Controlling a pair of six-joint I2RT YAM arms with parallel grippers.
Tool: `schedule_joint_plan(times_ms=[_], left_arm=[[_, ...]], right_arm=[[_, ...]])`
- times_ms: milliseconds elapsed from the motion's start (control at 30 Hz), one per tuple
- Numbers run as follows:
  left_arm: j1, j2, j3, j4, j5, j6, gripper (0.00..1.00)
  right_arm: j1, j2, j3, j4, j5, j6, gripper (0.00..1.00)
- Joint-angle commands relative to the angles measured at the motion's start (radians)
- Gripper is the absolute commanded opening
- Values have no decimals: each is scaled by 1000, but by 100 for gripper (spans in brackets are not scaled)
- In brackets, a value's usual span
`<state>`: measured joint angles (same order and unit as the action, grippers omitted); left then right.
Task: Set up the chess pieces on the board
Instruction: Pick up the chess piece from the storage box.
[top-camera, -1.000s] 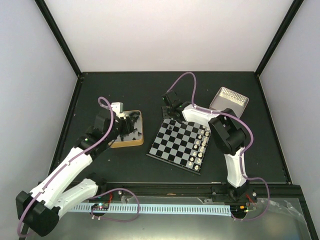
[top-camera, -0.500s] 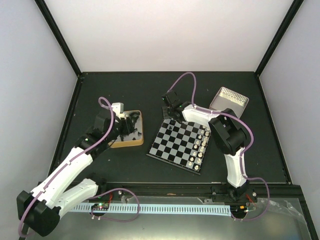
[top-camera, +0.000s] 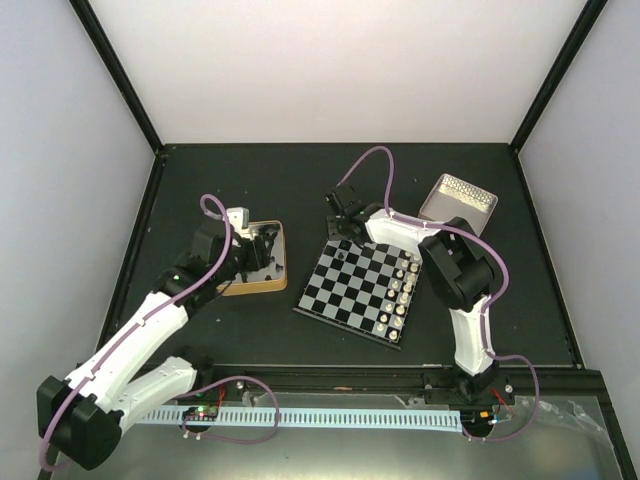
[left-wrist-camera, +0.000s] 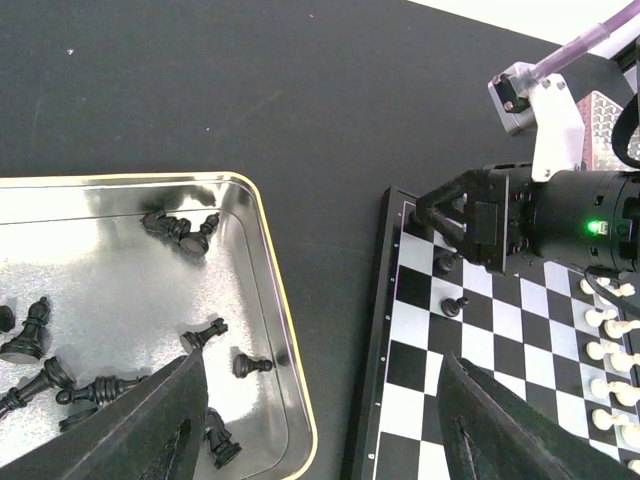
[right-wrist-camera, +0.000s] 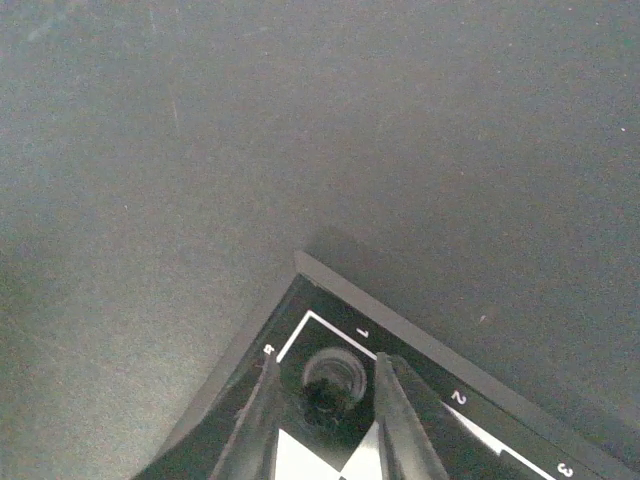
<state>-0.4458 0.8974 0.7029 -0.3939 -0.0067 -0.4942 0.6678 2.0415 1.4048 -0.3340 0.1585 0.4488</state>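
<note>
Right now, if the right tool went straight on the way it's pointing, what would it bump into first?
Probably the board, at its corner square. The right tool points down there, with a black chess piece standing between its fingers. How near the fingertips are to the board is hard to judge.

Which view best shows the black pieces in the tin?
Left wrist: the black pieces lie scattered in the tin. From the top the left gripper covers most of them; the right wrist shows none.
</note>
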Motion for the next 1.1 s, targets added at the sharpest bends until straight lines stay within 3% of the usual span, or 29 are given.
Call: schedule_joint_plan(times_ms=[0,167,400,500,700,1067], left_arm=[[14,12,18,11,13,-17,65],[32,64,56,-8,6,-39,68],[100,276,140,-54,13,-50,69],[137,394,206,-81,37,-40,63],[197,687,363,-100,201,-14,40],[218,900,481,-142,170,-54,32]], right_arm=[[2,-63,10,-38,13,22,32],[1,-139,48,-61,50,37,40],[1,-262,-5,-85,45,73,40],[0,-327,-88,-63,22,93,40],[-2,-425,-239,-32,-22,125,38],[-5,-526,-358,-26,-35,141,36]])
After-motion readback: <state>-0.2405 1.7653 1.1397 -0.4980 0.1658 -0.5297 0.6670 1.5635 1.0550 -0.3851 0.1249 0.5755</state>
